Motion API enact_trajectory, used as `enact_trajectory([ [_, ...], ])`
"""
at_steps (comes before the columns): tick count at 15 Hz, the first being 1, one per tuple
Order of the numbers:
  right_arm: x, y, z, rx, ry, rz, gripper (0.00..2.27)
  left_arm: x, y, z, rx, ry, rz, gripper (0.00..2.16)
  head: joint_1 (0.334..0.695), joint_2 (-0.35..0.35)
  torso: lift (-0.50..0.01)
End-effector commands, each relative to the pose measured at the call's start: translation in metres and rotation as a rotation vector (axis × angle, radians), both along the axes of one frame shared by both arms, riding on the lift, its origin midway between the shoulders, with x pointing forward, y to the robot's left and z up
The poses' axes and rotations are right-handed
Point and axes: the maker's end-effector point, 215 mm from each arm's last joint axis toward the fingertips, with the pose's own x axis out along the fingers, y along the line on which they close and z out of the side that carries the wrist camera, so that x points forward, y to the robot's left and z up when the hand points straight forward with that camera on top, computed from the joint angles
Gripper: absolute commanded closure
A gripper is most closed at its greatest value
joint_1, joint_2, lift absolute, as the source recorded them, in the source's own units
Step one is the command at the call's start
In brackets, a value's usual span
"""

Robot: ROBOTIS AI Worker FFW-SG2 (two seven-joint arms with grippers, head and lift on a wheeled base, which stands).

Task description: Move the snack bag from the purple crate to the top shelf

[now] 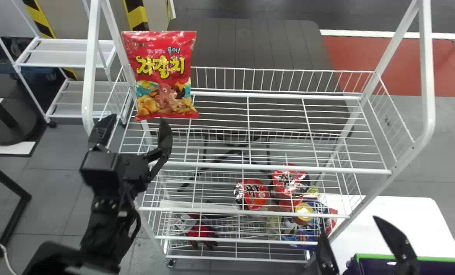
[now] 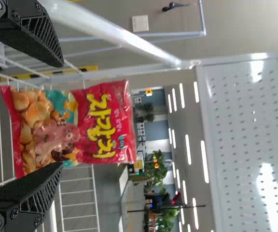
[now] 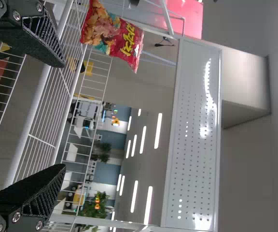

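Bag (image 1: 166, 78) set upright on top shelf (image 1: 273, 167).
Left and right jaws are spread; the bag could be toppled if brushed by the left pair.

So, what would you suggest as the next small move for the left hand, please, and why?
I would probably ease the left hand back from the shelf with its fingers apart: the snack bag appears to stand upright at the back left of the top shelf, and the open fingers hold nothing.
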Motion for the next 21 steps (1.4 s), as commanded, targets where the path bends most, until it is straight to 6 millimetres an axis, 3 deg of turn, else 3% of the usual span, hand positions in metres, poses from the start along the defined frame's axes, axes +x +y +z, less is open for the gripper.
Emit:
enact_trajectory([
  [1, 0.016, -0.005, 0.017, 0.021, 0.095, -0.052, 0.08, -0.038, 0.003, 0.024, -0.018, -0.043, -0.001, 0.09, 0.695, 0.011, 0.000],
  [4, 0.017, -0.008, 0.060, 0.054, 0.122, -0.099, 0.09, -0.070, 0.000, 0.028, -0.039, 0.013, -0.002, 0.10, 0.695, 0.009, 0.000],
  [6, 0.011, -0.011, 0.096, 0.096, 0.082, -0.125, 0.09, -0.087, -0.012, 0.017, -0.048, 0.079, -0.020, 0.09, 0.695, 0.002, 0.000],
  [8, 0.024, -0.017, 0.082, 0.110, 0.202, -0.140, 0.09, -0.095, -0.026, -0.021, -0.035, 0.242, -0.017, 0.10, 0.695, -0.021, 0.000],
  [10, 0.032, -0.022, 0.070, 0.142, 0.305, -0.149, 0.18, -0.104, -0.037, -0.030, -0.024, 0.282, 0.001, 0.10, 0.695, -0.040, 0.000],
  [12, 0.031, -0.015, 0.059, 0.153, 0.396, -0.137, 0.17, -0.109, -0.041, -0.023, -0.035, 0.276, 0.019, 0.11, 0.695, -0.063, 0.000],
  [14, 0.028, 0.002, 0.067, 0.166, 0.398, -0.107, 0.17, -0.118, -0.038, -0.009, -0.047, 0.266, 0.033, 0.11, 0.695, -0.079, 0.000],
  [17, 0.026, 0.003, 0.072, 0.155, 0.400, -0.097, 0.17, -0.119, -0.038, 0.007, -0.037, 0.238, 0.034, 0.11, 0.695, -0.050, 0.000],
  [21, 0.027, 0.003, 0.076, 0.145, 0.389, -0.082, 0.17, -0.118, -0.038, 0.014, -0.037, 0.216, 0.040, 0.11, 0.695, -0.045, 0.000],
])
